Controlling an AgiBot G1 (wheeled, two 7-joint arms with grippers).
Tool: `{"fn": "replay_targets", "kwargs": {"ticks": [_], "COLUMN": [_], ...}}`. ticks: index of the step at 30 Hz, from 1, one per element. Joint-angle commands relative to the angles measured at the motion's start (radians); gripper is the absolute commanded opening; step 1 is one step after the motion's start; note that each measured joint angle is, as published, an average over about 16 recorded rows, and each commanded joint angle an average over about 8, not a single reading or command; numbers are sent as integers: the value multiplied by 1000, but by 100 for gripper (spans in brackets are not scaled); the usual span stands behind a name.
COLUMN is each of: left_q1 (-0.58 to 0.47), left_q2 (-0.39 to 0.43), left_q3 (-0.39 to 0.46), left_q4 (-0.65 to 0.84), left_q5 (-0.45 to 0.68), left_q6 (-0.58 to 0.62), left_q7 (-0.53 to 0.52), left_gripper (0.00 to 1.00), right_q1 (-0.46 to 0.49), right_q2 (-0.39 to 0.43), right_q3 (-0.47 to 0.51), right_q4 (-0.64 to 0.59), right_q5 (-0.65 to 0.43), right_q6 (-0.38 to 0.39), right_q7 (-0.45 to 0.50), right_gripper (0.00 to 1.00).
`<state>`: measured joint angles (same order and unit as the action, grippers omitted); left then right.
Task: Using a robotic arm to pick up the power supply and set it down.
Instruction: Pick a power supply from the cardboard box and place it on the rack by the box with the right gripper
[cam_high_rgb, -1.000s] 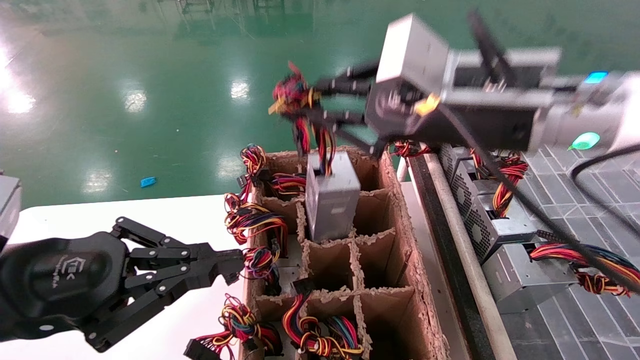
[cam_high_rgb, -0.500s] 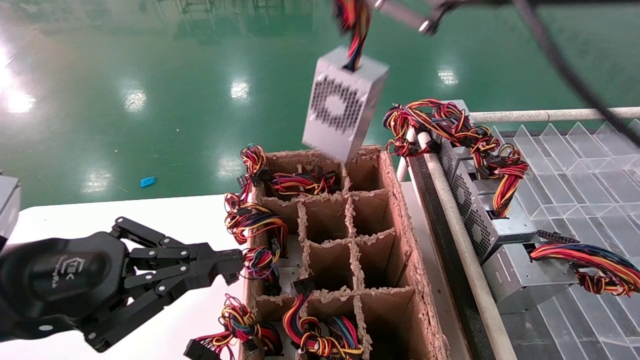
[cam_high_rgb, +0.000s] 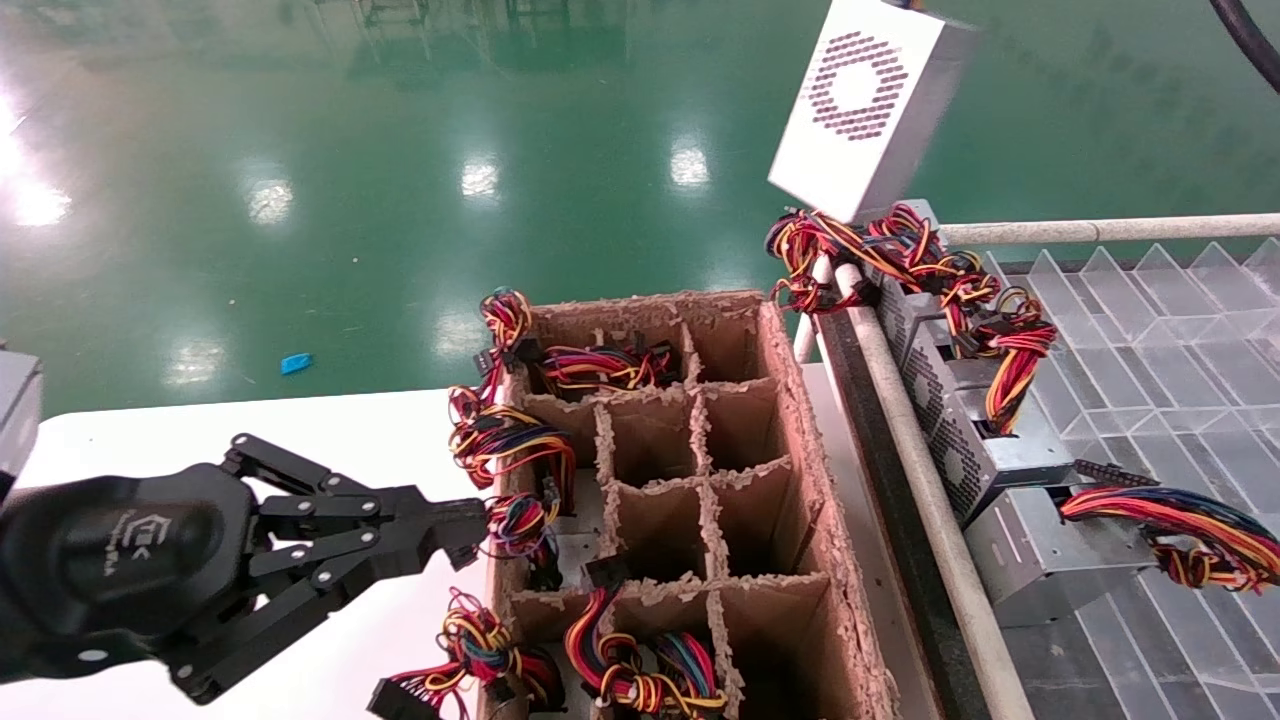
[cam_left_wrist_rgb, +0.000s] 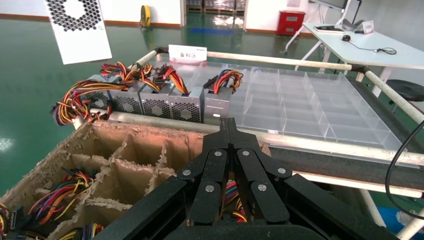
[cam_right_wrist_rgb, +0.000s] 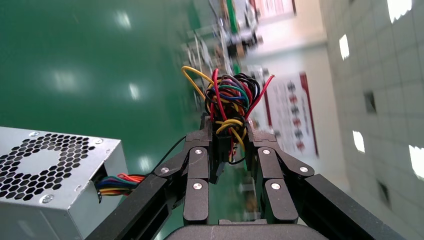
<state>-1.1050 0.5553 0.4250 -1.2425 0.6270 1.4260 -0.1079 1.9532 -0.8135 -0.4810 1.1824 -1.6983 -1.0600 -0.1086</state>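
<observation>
The power supply (cam_high_rgb: 862, 105), a small silver box with a round-patterned vent face, hangs tilted in the air above the far right corner of the cardboard box (cam_high_rgb: 800, 420). It also shows in the left wrist view (cam_left_wrist_rgb: 77, 27) and the right wrist view (cam_right_wrist_rgb: 45, 180). My right gripper (cam_right_wrist_rgb: 227, 127) is shut on the knotted end of its red, yellow and black wire bundle (cam_right_wrist_rgb: 230, 95), so the box dangles from the wires. The gripper itself is above the head view's edge. My left gripper (cam_high_rgb: 468, 532) is shut, parked over the white table beside the cardboard box.
The cardboard box has divider cells, some holding coloured wire bundles (cam_high_rgb: 510, 440). To its right runs a metal rail (cam_high_rgb: 920, 480), then a clear divided tray (cam_high_rgb: 1160, 340) holding longer grey perforated boxes (cam_high_rgb: 960, 420) with wires. The white table (cam_high_rgb: 250, 430) lies at left.
The power supply came up out of a cardboard cell and swung higher and to the right. My right gripper rose out of the head view. The left arm stayed still.
</observation>
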Motion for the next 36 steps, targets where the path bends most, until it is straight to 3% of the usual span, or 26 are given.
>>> {"fn": "replay_targets", "kwargs": {"ticks": [1, 17, 36], "left_q1": [0, 0, 0], "left_q2": [0, 0, 0], "left_q3": [0, 0, 0], "left_q4": [0, 0, 0], "left_q5": [0, 0, 0], "left_q6": [0, 0, 0], "left_q7": [0, 0, 0], "left_gripper": [0, 0, 0], "right_q1": [4, -11, -58], "right_q2": [9, 16, -60], "right_q3": [-3, -13, 8], "right_q4": [-15, -318, -640], "right_q5": [-34, -169, -100], "right_q6": [20, 180, 265], "right_q7": [-14, -97, -253], "right_gripper": [0, 0, 0]}}
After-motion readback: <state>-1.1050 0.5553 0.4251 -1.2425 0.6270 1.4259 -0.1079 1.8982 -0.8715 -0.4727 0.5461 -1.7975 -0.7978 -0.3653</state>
